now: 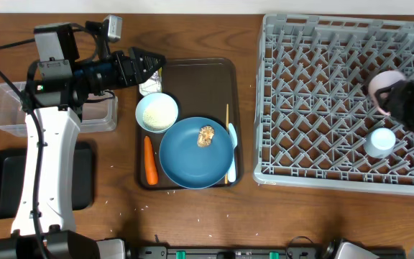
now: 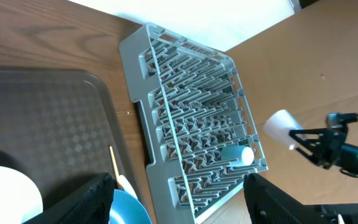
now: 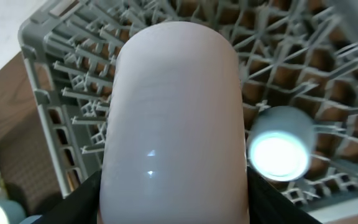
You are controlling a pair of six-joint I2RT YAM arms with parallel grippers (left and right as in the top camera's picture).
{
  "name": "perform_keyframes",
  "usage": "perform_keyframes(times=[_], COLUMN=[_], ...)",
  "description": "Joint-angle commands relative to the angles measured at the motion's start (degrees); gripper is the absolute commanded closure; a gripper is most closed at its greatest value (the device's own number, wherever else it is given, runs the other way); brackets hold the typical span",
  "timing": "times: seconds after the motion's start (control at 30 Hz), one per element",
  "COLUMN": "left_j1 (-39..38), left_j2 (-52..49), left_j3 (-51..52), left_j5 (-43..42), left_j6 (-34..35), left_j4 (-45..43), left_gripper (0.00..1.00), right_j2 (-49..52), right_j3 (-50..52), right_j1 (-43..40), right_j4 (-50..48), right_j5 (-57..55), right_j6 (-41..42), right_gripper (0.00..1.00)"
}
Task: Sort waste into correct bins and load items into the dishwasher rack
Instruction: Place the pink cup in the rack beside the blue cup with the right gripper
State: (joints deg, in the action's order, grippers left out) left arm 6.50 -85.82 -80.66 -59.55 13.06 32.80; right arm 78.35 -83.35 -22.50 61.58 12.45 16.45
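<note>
My right gripper (image 1: 396, 97) is shut on the pink cup (image 1: 381, 85) and holds it above the right side of the grey dishwasher rack (image 1: 315, 101). In the right wrist view the pink cup (image 3: 173, 118) fills the space between the fingers. The light blue cup (image 1: 380, 142) sits in the rack just in front of it. My left gripper (image 1: 152, 65) is open and empty over the back left corner of the brown serving tray (image 1: 207, 75). On that tray are the white bowl (image 1: 157, 111), the blue plate (image 1: 192, 158) with the brown food lump (image 1: 206, 135), the carrot (image 1: 149, 160), the spoon (image 1: 232, 147) and the chopstick (image 1: 227, 119).
A foil wrapper (image 1: 149, 87) lies under my left gripper on the tray. The clear tub (image 1: 6, 108) and the black tray (image 1: 2, 183) stand at the far left, partly under my left arm. The left wrist view shows the rack (image 2: 191, 124) and both cups.
</note>
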Motion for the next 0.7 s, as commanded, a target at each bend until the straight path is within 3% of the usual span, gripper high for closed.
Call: perform_keyframes(times=[0.0,0.27,0.67], left_j1=[0.17,0.17,0.17], left_j2=[-0.07,-0.07,-0.07], left_j3=[0.33,0.33,0.33], left_j5=[0.28,0.28,0.28], left_j6=[-0.98,-0.98,-0.98], left_j4=[-0.04,-0.04,0.39], left_gripper=[0.31,0.31,0.31], right_j2=[1.07,10.40,21.00], right_j3=[-0.98,-0.98,-1.25], right_j1=[-1.42,-6.32,-6.80], right_j4=[1.33,2.23,-2.38], right_j5=[-3.45,0.02,3.41], right_j6=[-1.75,-1.97,0.90], right_gripper=[0.52,0.54,0.53])
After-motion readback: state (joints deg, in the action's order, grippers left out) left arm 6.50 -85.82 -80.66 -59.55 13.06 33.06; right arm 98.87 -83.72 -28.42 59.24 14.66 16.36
